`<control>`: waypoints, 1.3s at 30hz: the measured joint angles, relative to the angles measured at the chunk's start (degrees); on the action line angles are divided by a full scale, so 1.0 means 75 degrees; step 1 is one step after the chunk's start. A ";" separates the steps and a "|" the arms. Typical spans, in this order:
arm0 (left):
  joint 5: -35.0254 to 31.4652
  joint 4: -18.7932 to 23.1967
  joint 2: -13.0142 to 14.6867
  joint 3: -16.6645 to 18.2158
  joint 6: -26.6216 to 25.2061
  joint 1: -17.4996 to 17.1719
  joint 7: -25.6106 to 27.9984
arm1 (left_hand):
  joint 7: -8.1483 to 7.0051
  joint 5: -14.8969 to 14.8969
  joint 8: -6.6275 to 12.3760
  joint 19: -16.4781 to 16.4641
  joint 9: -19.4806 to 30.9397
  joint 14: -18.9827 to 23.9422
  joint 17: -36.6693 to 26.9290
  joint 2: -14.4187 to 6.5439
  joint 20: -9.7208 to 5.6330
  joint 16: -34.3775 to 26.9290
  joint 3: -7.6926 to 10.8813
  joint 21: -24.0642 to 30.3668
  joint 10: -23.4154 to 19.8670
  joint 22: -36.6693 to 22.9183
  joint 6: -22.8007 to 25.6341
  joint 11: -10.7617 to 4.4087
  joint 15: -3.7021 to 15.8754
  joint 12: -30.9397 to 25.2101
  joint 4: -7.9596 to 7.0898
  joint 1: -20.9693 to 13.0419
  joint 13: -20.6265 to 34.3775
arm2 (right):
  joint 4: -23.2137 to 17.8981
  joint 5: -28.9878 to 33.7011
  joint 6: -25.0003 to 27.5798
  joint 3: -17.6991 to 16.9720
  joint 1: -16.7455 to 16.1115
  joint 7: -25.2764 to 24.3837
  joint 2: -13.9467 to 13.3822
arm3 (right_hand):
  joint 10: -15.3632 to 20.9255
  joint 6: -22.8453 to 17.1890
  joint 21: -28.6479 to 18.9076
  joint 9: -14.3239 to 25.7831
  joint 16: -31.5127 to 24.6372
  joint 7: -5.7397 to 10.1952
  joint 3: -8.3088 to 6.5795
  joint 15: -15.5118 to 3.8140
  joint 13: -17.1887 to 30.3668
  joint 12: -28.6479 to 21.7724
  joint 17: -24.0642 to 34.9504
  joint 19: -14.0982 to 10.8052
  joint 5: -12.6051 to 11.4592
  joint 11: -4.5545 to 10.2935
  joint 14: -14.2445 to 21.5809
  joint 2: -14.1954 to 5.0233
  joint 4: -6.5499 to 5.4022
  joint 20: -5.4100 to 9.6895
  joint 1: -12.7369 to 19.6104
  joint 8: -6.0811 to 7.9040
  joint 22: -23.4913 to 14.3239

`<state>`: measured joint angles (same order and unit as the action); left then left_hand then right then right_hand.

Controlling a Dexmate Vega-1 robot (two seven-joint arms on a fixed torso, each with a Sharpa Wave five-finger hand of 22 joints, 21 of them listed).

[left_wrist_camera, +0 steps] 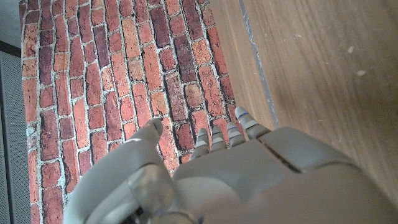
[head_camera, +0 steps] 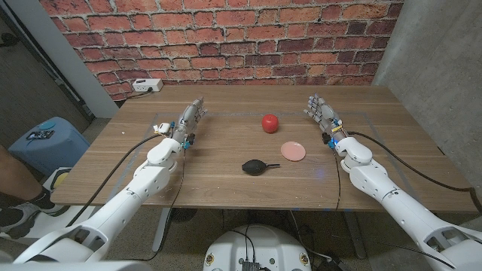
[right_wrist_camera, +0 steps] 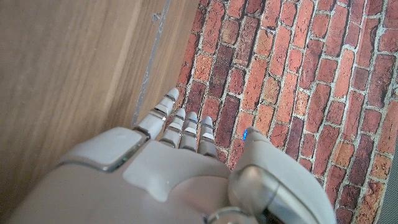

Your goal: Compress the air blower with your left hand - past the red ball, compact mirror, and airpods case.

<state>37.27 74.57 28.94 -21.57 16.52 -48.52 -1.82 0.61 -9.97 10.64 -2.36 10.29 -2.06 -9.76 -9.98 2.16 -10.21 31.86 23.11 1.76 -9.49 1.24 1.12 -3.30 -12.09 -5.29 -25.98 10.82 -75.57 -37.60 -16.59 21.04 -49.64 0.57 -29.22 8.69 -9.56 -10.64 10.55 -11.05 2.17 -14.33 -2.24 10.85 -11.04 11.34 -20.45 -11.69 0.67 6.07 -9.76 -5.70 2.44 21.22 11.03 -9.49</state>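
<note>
The black air blower lies on the wooden table near its front middle, nozzle pointing right. A red ball sits behind it, and a pink round compact mirror lies to its right. My left hand is at the table's left, fingers stretched toward the brick wall, holding nothing, well apart from the blower. My right hand is at the right, fingers extended, also holding nothing. In the wrist views each hand points at the wall with straight fingers.
A brick wall stands behind the table. A white power strip lies at the back left corner. A blue stool and a person's leg are left of the table.
</note>
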 measured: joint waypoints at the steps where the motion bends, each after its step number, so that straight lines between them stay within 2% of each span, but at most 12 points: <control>1: 0.0000 0.0001 -0.0002 0.0000 0.0000 -0.0001 0.0000 | 0.0000 0.0000 0.0000 0.0000 0.0000 0.0000 0.0000 -0.0005 0.0000 0.0000 0.0000 0.0000 0.0000 0.0000 0.0000 0.0000 0.0000 0.0000 0.0000 -0.0005 0.0000 | 0.0000 -0.0002 0.0000 0.0000 0.0000 -0.0006 0.0000 | 0.0002 0.0000 0.0000 0.0000 0.0000 0.0000 0.0000 0.0000 0.0000 0.0000 0.0000 0.0000 0.0000 0.0001 0.0000 -0.0012 0.0000 0.0000 0.0012 0.0000 0.0000; 4: 0.0004 0.0002 -0.0011 -0.0003 0.0000 -0.0014 -0.0011 | 0.0000 0.0000 0.0000 -0.0029 0.0000 0.0000 0.0000 -0.0018 -0.0029 0.0000 0.0000 0.0000 0.0000 0.0000 0.0000 0.0000 0.0000 0.0000 0.0000 -0.0018 0.0000 | -0.0032 -0.0005 -0.0001 -0.0004 -0.0065 -0.0042 0.0012 | 0.0025 0.0000 0.0000 0.0000 0.0000 0.0000 0.0000 0.0000 0.0000 0.0000 0.0000 0.0000 0.0000 0.0025 0.0000 -0.0020 0.0000 0.0000 0.0020 0.0000 0.0000; 6: 0.0004 0.0002 -0.0013 -0.0003 0.0000 -0.0015 -0.0011 | 0.0000 0.0000 0.0000 -0.0028 0.0000 0.0000 0.0012 -0.0157 -0.0029 0.0000 0.0003 0.0000 0.0000 0.0001 0.0000 0.0000 0.0001 0.0000 0.0004 -0.0157 0.0000 | -0.0064 -0.0005 -0.0003 -0.0004 -0.0108 -0.0060 0.0040 | 0.0025 0.0000 0.0000 0.0000 0.0000 0.0000 0.0000 0.0000 0.0000 0.0000 0.0000 0.0000 0.0000 0.0025 0.0000 -0.0020 0.0000 0.0000 0.0019 0.0000 0.0000; 27: 0.0044 -0.0016 0.0100 -0.0005 0.0002 -0.0005 -0.0157 | 0.0041 0.0000 0.0000 -0.0028 -0.0001 0.0000 0.0021 -0.0057 -0.0029 0.0000 0.0116 -0.0034 0.0003 0.0002 0.0040 0.0004 0.0002 0.0001 0.0116 -0.0171 -0.0002 | -0.0074 0.0093 -0.0081 0.0045 -0.0119 -0.0135 0.0102 | 0.0024 0.0003 0.0000 -0.0002 0.0000 -0.0003 -0.0083 0.0000 -0.0001 0.0000 -0.0002 0.0002 0.0000 0.0024 0.0000 -0.0019 0.0043 0.0000 0.0019 0.0000 0.0001; 35: -0.0004 0.0187 0.0233 -0.0025 -0.0187 -0.0005 -0.0152 | 0.0041 -0.0021 0.0000 -0.0042 -0.0002 0.0000 0.0021 -0.0054 -0.0015 0.0000 0.0141 -0.0094 0.0027 0.0002 0.0040 0.0028 0.0002 0.0001 0.0216 -0.0175 -0.0002 | -0.0166 0.0098 -0.0090 0.0016 -0.0132 -0.0159 0.0043 | 0.0024 0.0004 0.0000 -0.0002 0.0000 -0.0003 -0.0115 0.0000 -0.0001 0.0000 -0.0002 0.0002 0.0000 0.0023 0.0000 0.0011 0.0075 0.0000 0.0049 -0.0001 0.0002; 39: -0.0029 0.0303 0.0298 -0.0029 -0.0276 -0.0024 -0.0145 | 0.0043 -0.0029 0.0000 -0.0071 -0.0002 0.0000 0.0048 0.0005 0.0014 0.0000 0.0168 -0.0151 0.0027 0.0003 0.0038 0.0028 0.0002 0.0001 0.0363 -0.0234 -0.0003 | -0.0247 0.0099 -0.0090 -0.0013 -0.0173 -0.0178 -0.0012 | 0.0024 0.0004 0.0000 -0.0002 0.0000 -0.0004 -0.0115 0.0000 -0.0001 0.0000 -0.0003 0.0002 0.0000 0.0023 0.0000 0.0011 0.0075 0.0000 0.0049 0.0000 0.0002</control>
<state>37.05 76.85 31.17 -21.79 14.45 -48.70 -2.91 0.93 -10.19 10.64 -2.89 10.27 -2.06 -9.40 -9.94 2.27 -10.20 33.12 21.98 1.96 -9.47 1.52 1.34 -3.28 -12.08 -2.57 -27.74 10.80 -77.42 -36.86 -17.27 20.94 -50.94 -0.76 -29.31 8.87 -9.53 -10.64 10.54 -11.05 2.14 -15.19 -2.24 10.84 -11.03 11.32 -20.44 -11.68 0.85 6.07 -9.67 -5.14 2.44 21.59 11.03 -9.47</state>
